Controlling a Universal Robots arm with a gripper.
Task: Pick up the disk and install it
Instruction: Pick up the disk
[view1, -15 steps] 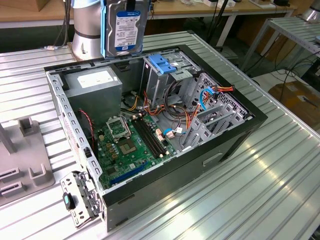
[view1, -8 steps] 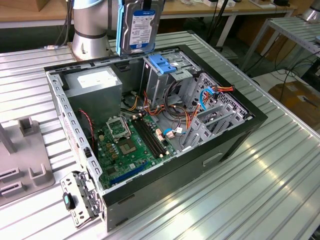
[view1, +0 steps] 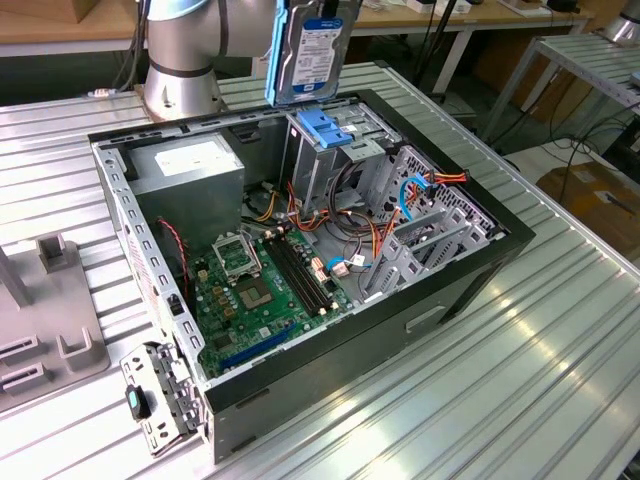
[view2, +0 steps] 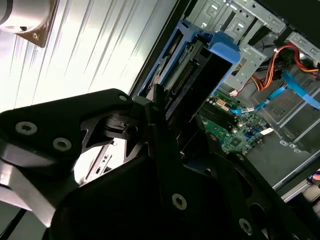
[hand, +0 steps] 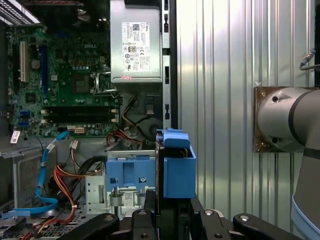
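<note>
The disk (view1: 310, 55) hangs upright on its edge above the back of the open computer case, a silver-grey drive with a label in a bright blue carrier. Its lower edge is just above the blue bracket (view1: 325, 128) on top of the metal drive cage (view1: 318, 165). In the first wrist view my gripper (hand: 162, 202) is shut on the disk (hand: 176, 160), seen edge-on beside the bracket (hand: 131, 172). The second wrist view shows the disk (view2: 200, 65) reaching away from my gripper (view2: 155, 107) toward the case interior.
The case (view1: 480, 255) lies open on a ribbed metal table, with the motherboard (view1: 255, 290), power supply (view1: 190, 165) and loose red, orange and blue cables (view1: 400, 200) inside. The arm's base (view1: 180, 60) stands behind the case. A grey fixture (view1: 50, 310) sits at the exterior view's left.
</note>
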